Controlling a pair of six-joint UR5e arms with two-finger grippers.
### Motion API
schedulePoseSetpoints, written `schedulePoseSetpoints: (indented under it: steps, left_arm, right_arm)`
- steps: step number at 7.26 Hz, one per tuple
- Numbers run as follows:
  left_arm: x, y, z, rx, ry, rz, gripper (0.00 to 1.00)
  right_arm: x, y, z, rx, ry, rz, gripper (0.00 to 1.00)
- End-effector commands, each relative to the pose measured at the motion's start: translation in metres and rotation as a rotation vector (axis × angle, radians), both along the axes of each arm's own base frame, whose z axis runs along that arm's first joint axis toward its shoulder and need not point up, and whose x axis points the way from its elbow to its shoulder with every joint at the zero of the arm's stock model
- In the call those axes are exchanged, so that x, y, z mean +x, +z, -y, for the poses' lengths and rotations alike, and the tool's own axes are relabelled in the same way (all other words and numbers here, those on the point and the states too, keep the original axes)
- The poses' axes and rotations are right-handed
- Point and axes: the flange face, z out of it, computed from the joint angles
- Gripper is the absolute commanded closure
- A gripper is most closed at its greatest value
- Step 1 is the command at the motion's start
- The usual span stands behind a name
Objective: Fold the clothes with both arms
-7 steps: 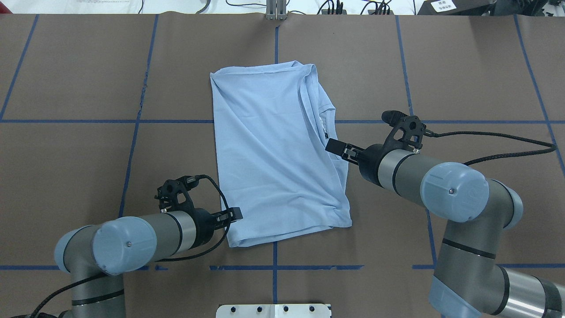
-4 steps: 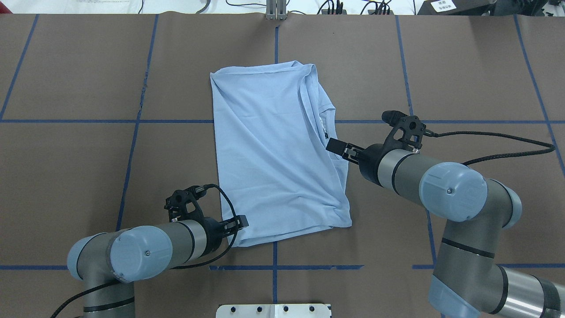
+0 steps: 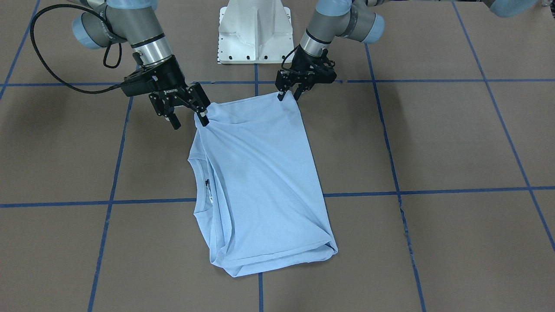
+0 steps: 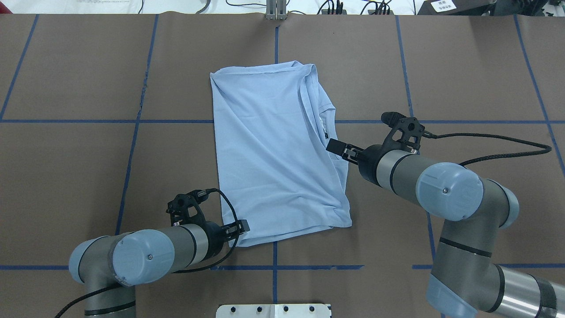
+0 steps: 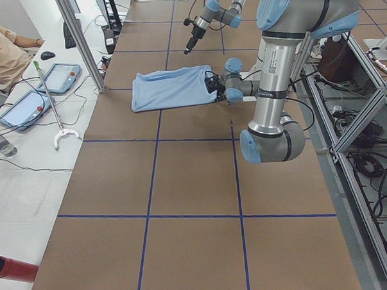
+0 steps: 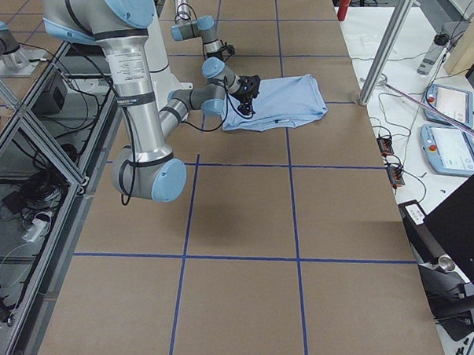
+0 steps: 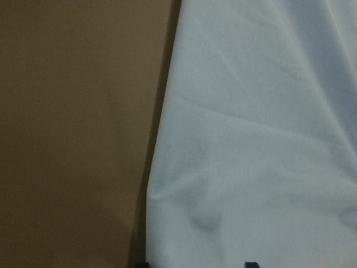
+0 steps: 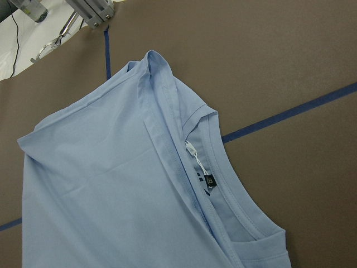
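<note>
The light blue T-shirt (image 4: 273, 150) lies folded lengthwise on the brown table (image 4: 88, 154). Its collar and label (image 4: 324, 128) face my right, and the print is hidden. My left gripper (image 4: 242, 228) is open and low at the shirt's near left corner. In the left wrist view the shirt's edge (image 7: 162, 167) runs between its spread jaws. My right gripper (image 4: 335, 148) is open and empty, raised beside the shirt's right edge near the collar (image 8: 223, 184). In the front-facing view the left gripper (image 3: 288, 94) and right gripper (image 3: 188, 118) flank the shirt's near end (image 3: 251, 108).
The white pedestal base (image 3: 256, 30) stands at the table's near edge. A metal post (image 4: 276, 11) stands at the far edge. Blue tape lines (image 4: 132, 121) cross the table. Tablets (image 5: 62, 77) and cables lie on a side table beyond.
My left gripper has moved along the shirt's left edge toward me, to its near corner. The right arm has barely moved. The shirt lies as before.
</note>
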Motion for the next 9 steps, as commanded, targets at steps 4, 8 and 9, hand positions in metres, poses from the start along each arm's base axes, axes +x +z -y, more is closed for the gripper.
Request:
schedulePoseSetpoints:
  steps: [4,8,9]
  left_arm:
    - [0.004,-0.001,-0.006,0.000,0.006,-0.002,0.64]
    - [0.004,-0.006,-0.007,0.006,0.011,-0.010,1.00]
    - [0.005,-0.009,-0.007,0.007,0.011,-0.016,1.00]
  right_arm:
    - [-0.003,0.004,0.003,0.000,0.016,-0.011,0.00]
    - [-0.032,0.033,-0.003,-0.169,0.112,0.020,0.15]
    - [-0.047,0.043,-0.012,-0.211,0.154,-0.045,0.15]
